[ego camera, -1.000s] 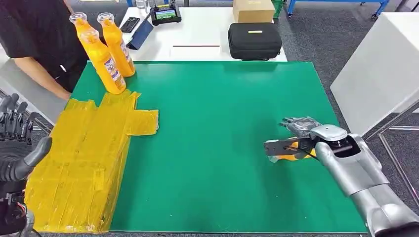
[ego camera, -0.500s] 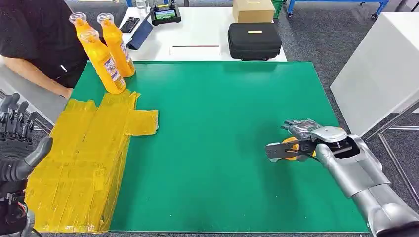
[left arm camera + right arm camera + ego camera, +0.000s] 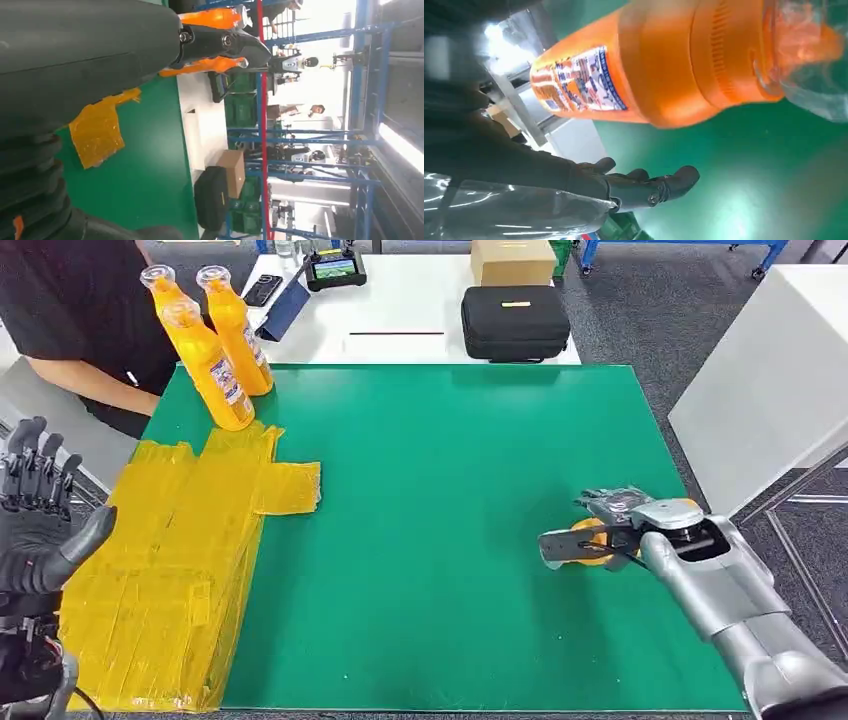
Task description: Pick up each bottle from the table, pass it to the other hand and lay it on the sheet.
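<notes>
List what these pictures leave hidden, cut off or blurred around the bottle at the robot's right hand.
- Head view: the bottle is mostly hidden behind the right hand; part of its cap shows, but its label cannot be seen.
- Right wrist view: the bottle's clear cap end is blurred and cut by the edge.
- Whether the fingers touch the bottle: cannot tell.

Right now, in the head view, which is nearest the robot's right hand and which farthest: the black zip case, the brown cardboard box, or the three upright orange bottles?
From the right hand:
1. Black zip case, on the white table straight beyond the green mat.
2. Brown cardboard box, just behind the case.
3. Three upright orange bottles, at the mat's far left corner.
</notes>
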Robot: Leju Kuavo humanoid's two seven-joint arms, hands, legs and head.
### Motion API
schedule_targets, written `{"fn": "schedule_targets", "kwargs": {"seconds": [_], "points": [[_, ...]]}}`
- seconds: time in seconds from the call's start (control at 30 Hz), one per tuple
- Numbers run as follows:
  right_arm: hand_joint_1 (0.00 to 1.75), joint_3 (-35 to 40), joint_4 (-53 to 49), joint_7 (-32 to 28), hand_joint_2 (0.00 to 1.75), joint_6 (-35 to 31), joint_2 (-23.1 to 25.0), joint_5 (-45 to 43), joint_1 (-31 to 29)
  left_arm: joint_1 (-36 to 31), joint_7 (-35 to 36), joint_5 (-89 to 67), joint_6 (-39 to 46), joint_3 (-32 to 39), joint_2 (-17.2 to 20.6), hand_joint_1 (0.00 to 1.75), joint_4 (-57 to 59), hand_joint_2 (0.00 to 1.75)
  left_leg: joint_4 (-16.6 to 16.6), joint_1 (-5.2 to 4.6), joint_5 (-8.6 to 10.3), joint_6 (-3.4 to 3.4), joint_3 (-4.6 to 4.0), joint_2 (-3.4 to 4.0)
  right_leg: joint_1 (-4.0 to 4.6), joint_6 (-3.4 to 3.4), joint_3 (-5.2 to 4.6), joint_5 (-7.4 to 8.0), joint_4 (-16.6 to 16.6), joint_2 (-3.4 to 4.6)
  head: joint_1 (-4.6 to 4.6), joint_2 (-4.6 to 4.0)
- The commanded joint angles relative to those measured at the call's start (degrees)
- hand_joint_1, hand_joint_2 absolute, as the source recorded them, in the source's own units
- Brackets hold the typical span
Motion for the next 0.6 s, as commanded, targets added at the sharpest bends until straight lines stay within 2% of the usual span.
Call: {"fn": "schedule_targets", "kwargs": {"seconds": [0.03, 0.3, 0.53, 0.57, 0.6], "points": [[0.00, -0.30, 13.73, 1.23, 1.75, -2.00, 6.40, 1.85, -2.69, -6.20, 1.38, -1.56, -0.17, -2.43, -3.74, 0.00, 5.01, 1.75, -0.10, 0.08, -0.02, -0.22, 0.29, 0.02, 0.08, 0.00, 0.31, -0.01, -0.14, -0.07, 0.02, 0.00], [0.00, -5.21, 22.05, 3.08, 1.75, -6.34, 10.74, 3.57, -2.82, -11.32, 1.10, -2.43, -0.36, -5.23, -4.16, 0.00, 10.48, 1.75, -0.09, 0.02, 0.01, -0.14, 0.21, -0.04, 0.02, 0.01, 0.20, -0.01, -0.08, -0.10, 0.00, 0.00], [0.00, -6.11, 23.25, 3.47, 1.75, -7.62, 12.22, 4.68, -2.35, -13.54, 1.28, -2.42, -0.24, -6.13, -4.45, 0.00, 11.40, 1.75, -0.07, 0.07, -0.03, -0.21, 0.28, -0.02, 0.07, 0.02, 0.30, -0.04, -0.10, -0.11, 0.02, 0.00], [0.28, -6.19, 23.61, 3.41, 1.75, -7.78, 12.73, 4.93, -2.30, -13.82, 1.28, -2.37, -0.08, -6.20, -4.46, 0.00, 11.62, 1.75, -0.05, 0.07, 0.00, -0.15, 0.22, 0.01, 0.07, 0.01, 0.23, -0.01, -0.09, -0.07, 0.04, 0.00], [1.75, -6.20, 24.43, 2.45, 1.75, -8.09, 13.55, 5.25, -2.36, -14.04, 1.22, -2.23, 0.24, -6.30, -4.31, 0.00, 11.80, 1.75, -0.07, 0.09, -0.01, -0.22, 0.31, 0.01, 0.09, 0.01, 0.34, -0.02, -0.12, -0.10, 0.00, 0.00]]}}
